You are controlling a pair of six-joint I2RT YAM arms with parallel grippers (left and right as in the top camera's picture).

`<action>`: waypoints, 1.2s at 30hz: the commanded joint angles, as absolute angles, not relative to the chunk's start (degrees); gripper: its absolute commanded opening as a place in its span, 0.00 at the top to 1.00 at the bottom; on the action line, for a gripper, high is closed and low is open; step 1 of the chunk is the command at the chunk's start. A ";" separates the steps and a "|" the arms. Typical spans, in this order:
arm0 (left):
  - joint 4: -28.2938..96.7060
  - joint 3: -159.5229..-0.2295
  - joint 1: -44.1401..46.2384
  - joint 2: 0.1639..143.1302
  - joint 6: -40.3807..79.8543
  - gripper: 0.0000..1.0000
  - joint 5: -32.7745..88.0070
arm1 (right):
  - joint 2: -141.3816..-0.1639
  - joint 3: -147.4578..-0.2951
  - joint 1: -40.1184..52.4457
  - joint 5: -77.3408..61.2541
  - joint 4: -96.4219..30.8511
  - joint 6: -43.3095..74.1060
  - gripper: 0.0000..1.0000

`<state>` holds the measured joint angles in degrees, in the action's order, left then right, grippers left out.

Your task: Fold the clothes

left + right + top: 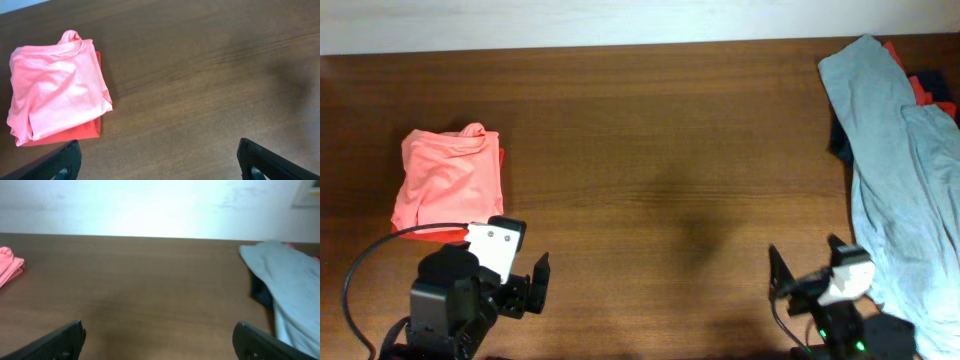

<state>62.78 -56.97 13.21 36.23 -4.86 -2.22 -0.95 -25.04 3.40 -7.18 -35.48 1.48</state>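
The salmon-pink T-shirt (448,178) lies folded on the tabletop (660,150); the grey-blue T-shirt (900,170) awaits folding. On the left gripper (159,146) and right gripper (159,328) the jaws gape, empty.

Readable text: none, in any of the three views.
Pink shirt (445,185), left of the overhead frame: a folded bundle, and only plain cloth faces the cameras, with not a letter showing.
Grey-blue shirt (900,170), right edge: plain fabric with no print, tag or number to be made out.
White casing (498,243) on the left arm, lower left: it is bare as far as can be seen, and any marking is too small to tell.
Pale framed shape (306,195) on the wall, upper right of the right wrist view: it is far too blurred to read.
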 commanded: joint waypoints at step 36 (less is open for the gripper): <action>62.65 -56.93 13.34 35.92 -4.12 0.01 -2.81 | -0.73 -0.32 5.19 -6.90 -3.86 2.37 0.01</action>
